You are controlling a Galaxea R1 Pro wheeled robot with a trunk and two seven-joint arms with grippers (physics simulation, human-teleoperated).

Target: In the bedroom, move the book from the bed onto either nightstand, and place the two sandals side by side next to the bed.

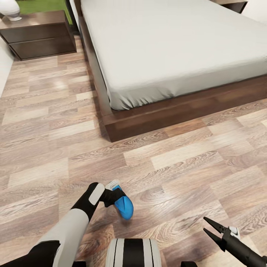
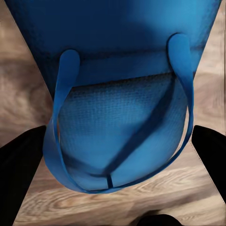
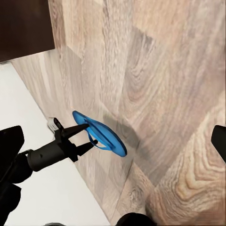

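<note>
Head view shows the left claw (image 1: 115, 196) pinching a bright blue sandal (image 1: 124, 207), its rounded flat sole hanging just above the streaky wood-plank floor (image 1: 178, 174). Beyond it stands the low dark wooden bed (image 1: 155, 115) with its smooth grey mattress (image 1: 174, 48). The right claw (image 1: 213, 229), off to that side, has its pointed black fingers spread.

— Do we find any lettering, label, brand or number to read here?

— No, we read none. The blue sandal (image 1: 123, 207) carries plain straps and a plain textured sole, the bed (image 1: 155, 111) frame and mattress bear no tag, the nightstand (image 1: 39, 35) fronts are bare wood, and we see no marking on the left gripper (image 1: 113, 195) or right gripper (image 1: 212, 228).
</note>
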